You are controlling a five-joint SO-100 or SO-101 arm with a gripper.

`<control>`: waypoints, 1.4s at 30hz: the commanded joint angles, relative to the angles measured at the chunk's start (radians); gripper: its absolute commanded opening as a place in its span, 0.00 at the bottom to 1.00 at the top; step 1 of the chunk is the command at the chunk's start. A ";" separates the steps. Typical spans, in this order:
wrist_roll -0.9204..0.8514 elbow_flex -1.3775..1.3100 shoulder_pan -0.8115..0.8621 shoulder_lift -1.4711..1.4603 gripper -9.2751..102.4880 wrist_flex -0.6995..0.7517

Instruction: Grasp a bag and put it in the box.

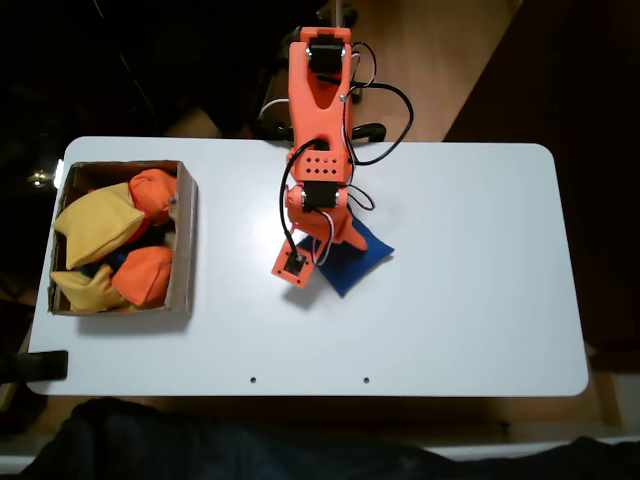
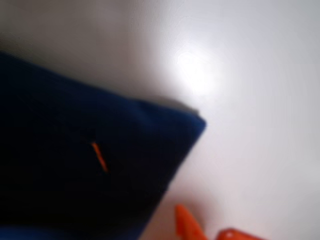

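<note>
The royal-blue bag (image 1: pixel 358 258) lies flat on the white table (image 1: pixel 470 300) near its middle. My orange gripper (image 1: pixel 316 252) hangs low over the bag's left part and covers it in the fixed view. The wrist view is blurred and very close: the bag (image 2: pixel 75 165) takes up the left half, and one corner points right. An orange fingertip (image 2: pixel 186 225) shows at the bottom edge, just right of the bag's edge, with another orange part beside it. The jaws stand wide open. The brown cardboard box (image 1: pixel 186 240) stands at the table's left end.
The box holds yellow beanbags (image 1: pixel 95 220) and orange beanbags (image 1: pixel 150 275), with something dark between them. The arm's base (image 1: pixel 320 90) stands at the table's far edge. Bare table lies between the box and the bag, and to the right.
</note>
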 commanded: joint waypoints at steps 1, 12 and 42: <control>0.005 0.000 0.002 -0.005 0.78 -0.012; 0.020 0.002 0.000 -0.032 0.78 -0.066; 0.008 -0.015 -0.048 -0.133 0.71 -0.135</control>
